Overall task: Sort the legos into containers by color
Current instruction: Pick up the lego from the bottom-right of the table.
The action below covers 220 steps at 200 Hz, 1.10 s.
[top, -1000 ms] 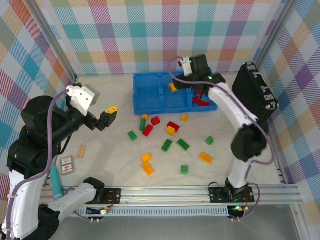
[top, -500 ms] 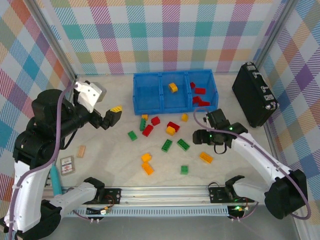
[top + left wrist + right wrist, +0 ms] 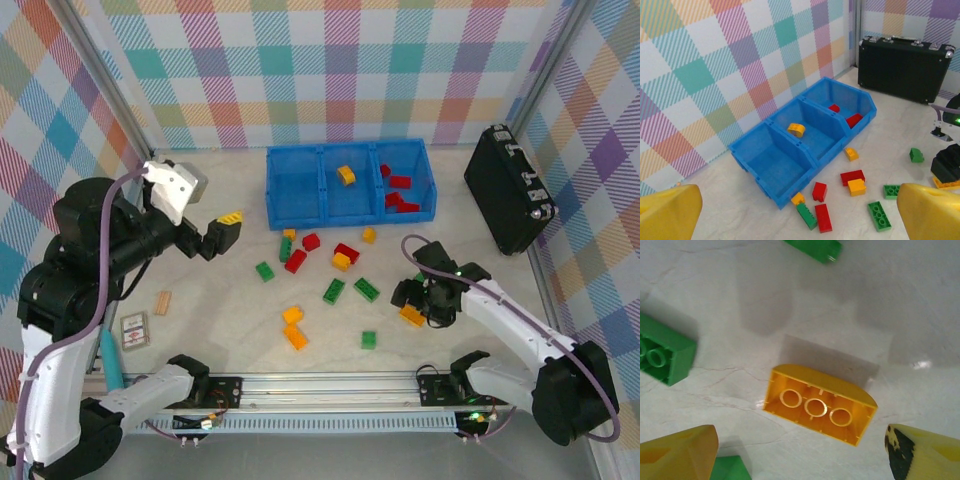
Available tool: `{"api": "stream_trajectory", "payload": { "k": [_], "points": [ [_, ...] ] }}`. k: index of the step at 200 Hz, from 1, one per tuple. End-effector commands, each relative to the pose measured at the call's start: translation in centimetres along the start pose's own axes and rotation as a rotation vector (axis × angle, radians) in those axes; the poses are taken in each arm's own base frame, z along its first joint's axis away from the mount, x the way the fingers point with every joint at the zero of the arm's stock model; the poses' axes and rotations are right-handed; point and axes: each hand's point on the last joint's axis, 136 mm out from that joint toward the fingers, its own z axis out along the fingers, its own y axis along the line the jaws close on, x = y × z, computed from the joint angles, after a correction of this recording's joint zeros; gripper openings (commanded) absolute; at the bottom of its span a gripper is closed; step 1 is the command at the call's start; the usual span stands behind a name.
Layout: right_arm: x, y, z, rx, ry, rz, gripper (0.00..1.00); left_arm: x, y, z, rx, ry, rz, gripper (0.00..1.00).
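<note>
right pincer (image 3: 800,455): spread, fingers flanking an upturned orange brick (image 3: 819,404) without touching it
orange brick: on the bench (image 3: 230,300), well in front of the blue tray (image 3: 300,222), off its right end
left pincer (image 3: 800,215): spread wide, empty, raised left of the tray
legos (image 3: 366,289): scattered before the tray; yellow brick (image 3: 346,175) in its middle compartment, red bricks (image 3: 400,182) in its right

No text, brand, number or sign can be read anywhere. Print is seen on a small card (image 3: 133,331) lying on the tabletop (image 3: 220,300), but it is too small to be made out.
</note>
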Motion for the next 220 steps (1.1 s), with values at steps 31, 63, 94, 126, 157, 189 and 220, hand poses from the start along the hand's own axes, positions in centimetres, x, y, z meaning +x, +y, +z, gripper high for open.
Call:
{"api": "stream_trajectory", "payload": {
  "k": [31, 63, 94, 126, 157, 189, 220],
  "points": [
    [0.3, -0.8, 1.3, -0.002, -0.021, 0.175, 0.91, 0.5, -0.5, -0.1, 0.018, 0.004, 0.028, 1.0],
    [0.1, -0.4, 2.3, 0.005, -0.002, 0.175, 0.91, 0.9, -0.6, -0.2, 0.019, 0.01, 0.036, 1.0],
    [0.3, -0.5, 3.6, 0.024, 0.026, 0.17, 0.91, 1.1, -0.6, -0.2, 0.013, 0.015, 0.042, 1.0],
    [0.2, -1.3, 4.2, 0.064, 0.018, 0.134, 0.85, 1.3, -0.4, -0.2, 0.003, 0.016, 0.046, 1.0],
    [0.5, -1.5, 5.0, 0.071, 0.037, 0.126, 0.73, 1.5, -0.4, 0.1, 0.005, 0.024, 0.047, 1.0],
    [0.6, -1.5, 5.5, 0.068, 0.04, 0.111, 0.56, 1.4, -0.2, 0.3, 0.0, 0.032, 0.049, 1.0],
    [-1.7, -0.2, 3.6, 0.08, -0.018, 0.03, 0.48, 1.4, -0.1, 0.3, -0.007, 0.036, 0.05, 1.0]
  ]
}}
